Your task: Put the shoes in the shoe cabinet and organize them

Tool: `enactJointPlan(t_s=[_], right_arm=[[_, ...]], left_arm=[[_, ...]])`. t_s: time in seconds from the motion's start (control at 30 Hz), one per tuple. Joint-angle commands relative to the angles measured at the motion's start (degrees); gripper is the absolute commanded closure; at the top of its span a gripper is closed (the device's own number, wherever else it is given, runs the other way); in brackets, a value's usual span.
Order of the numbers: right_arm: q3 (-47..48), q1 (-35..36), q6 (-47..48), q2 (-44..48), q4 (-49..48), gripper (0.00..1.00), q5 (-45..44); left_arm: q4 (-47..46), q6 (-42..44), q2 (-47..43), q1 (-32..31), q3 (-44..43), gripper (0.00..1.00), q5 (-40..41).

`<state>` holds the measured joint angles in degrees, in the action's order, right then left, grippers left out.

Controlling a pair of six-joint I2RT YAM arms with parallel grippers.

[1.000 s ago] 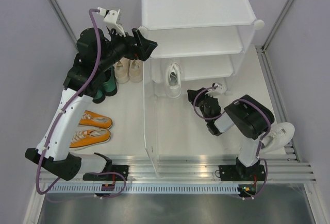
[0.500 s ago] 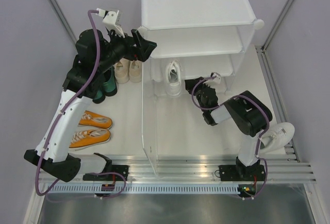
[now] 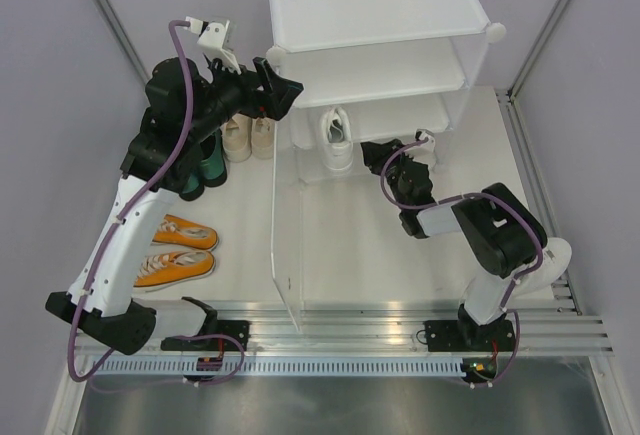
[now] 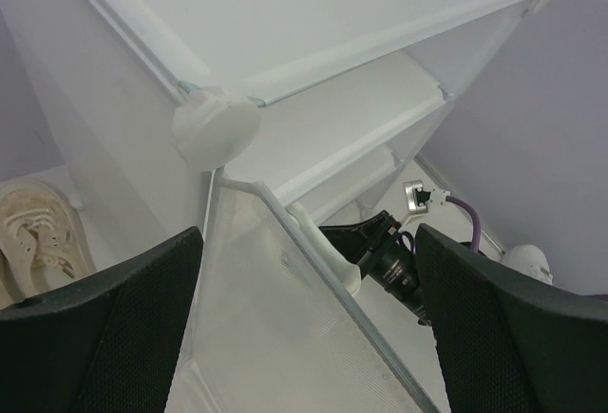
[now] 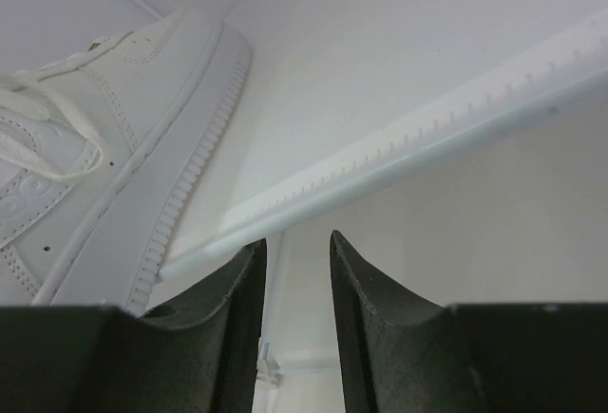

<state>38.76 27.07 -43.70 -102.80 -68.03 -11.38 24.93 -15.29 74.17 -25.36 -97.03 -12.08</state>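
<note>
The white shoe cabinet (image 3: pixel 370 0) stands tilted at the back. My left gripper (image 3: pixel 283 90) is open at its upper left corner connector (image 4: pixel 217 128), jaws wide either side of the translucent side panel (image 4: pixel 285 337). My right gripper (image 3: pixel 375 155) reaches toward the shelf above the lowest tier, slightly open and holding nothing, its tips (image 5: pixel 295 242) just short of a shelf edge (image 5: pixel 408 161). One white sneaker (image 3: pixel 337 140) lies on that shelf, left of the gripper (image 5: pixel 104 138). The other white sneaker (image 3: pixel 545 260) lies behind the right arm.
Left of the cabinet on the floor are cream sneakers (image 3: pixel 250 137), dark green heels (image 3: pixel 205 165) under the left arm, and orange sneakers (image 3: pixel 180 250). Purple walls close in both sides. The arm rail (image 3: pixel 330 330) runs along the near edge.
My right gripper has risen to the edge of the shelf above the lowest tier. The cabinet and the white sneaker inside have shifted back and slightly left. The left gripper has barely moved.
</note>
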Motion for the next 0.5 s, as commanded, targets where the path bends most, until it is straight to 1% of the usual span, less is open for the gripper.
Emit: enactJointPlan(t_s=[0.0,0.27,0.47], right_arm=[[4.65,-0.61,-1.03,4.54,-30.32,0.62,1.53],[5.62,-1.67,-0.86,8.14,-27.51,0.61,3.46],[6.76,-2.81,-1.21,8.76,-25.49,0.62,4.34]], left_arm=[[4.51,3.69,-0.08,-0.04,1.41,0.05,0.30],[5.39,3.78,0.01,-0.04,2.37,0.06,1.44],[5.57,3.51,-0.87,-0.04,4.48,0.07,2.93]])
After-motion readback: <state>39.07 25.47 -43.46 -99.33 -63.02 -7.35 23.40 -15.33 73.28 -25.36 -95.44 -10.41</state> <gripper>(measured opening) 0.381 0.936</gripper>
